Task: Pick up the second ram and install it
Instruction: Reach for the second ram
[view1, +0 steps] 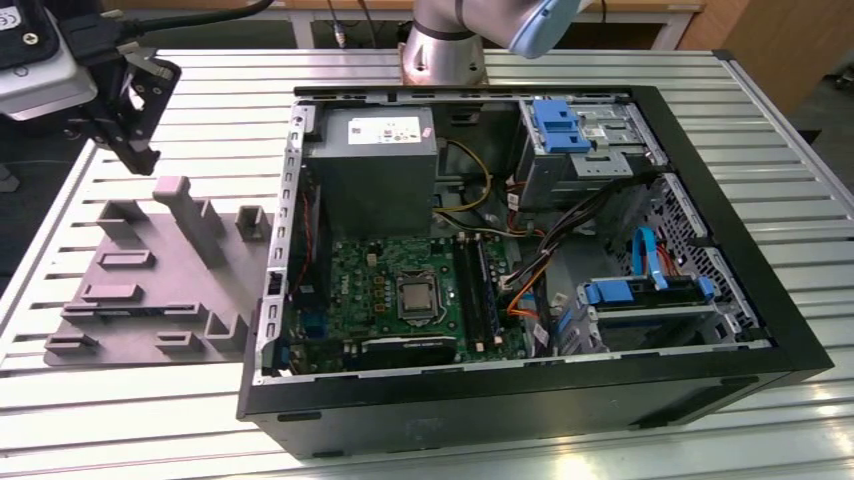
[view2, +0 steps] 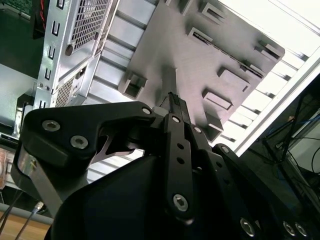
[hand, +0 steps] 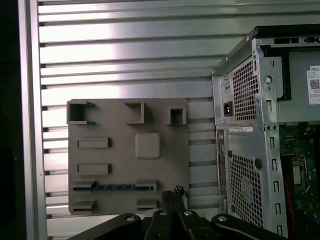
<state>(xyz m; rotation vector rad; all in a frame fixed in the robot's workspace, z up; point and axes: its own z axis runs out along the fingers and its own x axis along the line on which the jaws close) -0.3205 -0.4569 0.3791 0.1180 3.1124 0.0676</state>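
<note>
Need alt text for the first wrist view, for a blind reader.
The claw, shut and empty, hovers above a grey fixture plate on a slatted metal table; the second ram, a dark bluish stick, lies in one plate slot. The computer case stands beside the plate.

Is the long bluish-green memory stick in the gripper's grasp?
No, in the first wrist view the memory stick lies in the grey plastic fixture, apart from the gripper.

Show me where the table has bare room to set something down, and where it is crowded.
Bare table slats lie past the grey fixture plate, toward the exterior view's top, and along the near edge in front of the plate and computer case. Crowded: the plate's blocks, and the case's inside with boards and cables.
</note>
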